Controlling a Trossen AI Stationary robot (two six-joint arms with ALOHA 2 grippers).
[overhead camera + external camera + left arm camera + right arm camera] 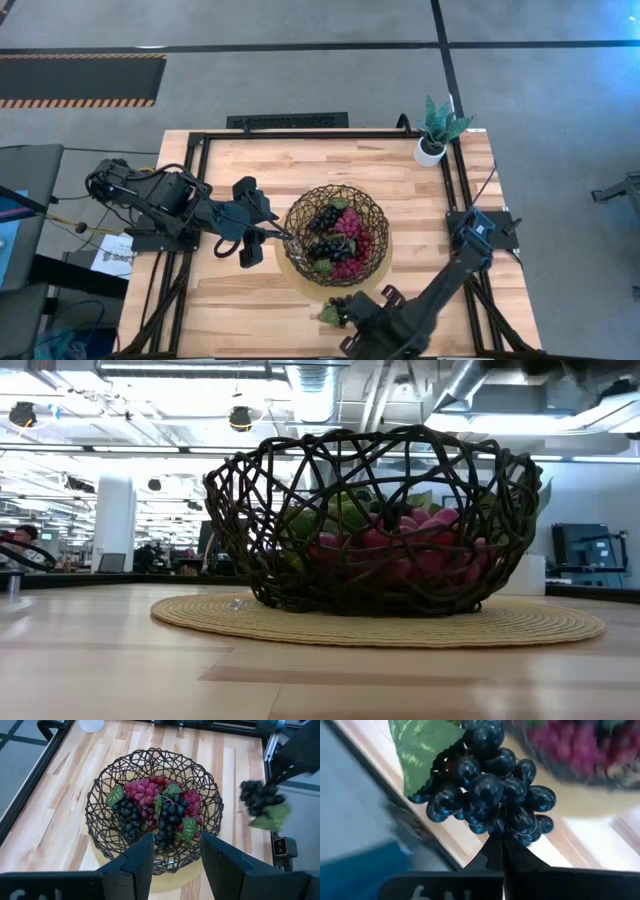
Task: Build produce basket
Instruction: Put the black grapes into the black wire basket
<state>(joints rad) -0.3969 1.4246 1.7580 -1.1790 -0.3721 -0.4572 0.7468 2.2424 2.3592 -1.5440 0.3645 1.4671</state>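
The basket (pixel 337 235), dark woven strands on a tan round mat (pixel 380 625), stands mid-table with red and dark grape bunches (pixel 160 810) inside. My right gripper (pixel 352 318) hovers near the table's front edge, just before the basket, shut on a dark bunch (pixel 490 790) with a green leaf (pixel 270 817). My left gripper (pixel 175 857) waits open above the basket's left rim (pixel 288 236), its fingers well clear of the rim. My right gripper pinches the dark bunch between its two shut fingertips (pixel 501 847), at one end of the cluster (pixel 507 831). It comes from above, slanting down. The bunch hangs clear of the table, its leaf to one side. My left gripper does not touch the basket's rim.
A small white pot with a green plant (pixel 436 135) stands at the table's far right corner. Black frame rails (pixel 195 190) run along the table's left and right edges. Bare wood lies left and right of the basket.
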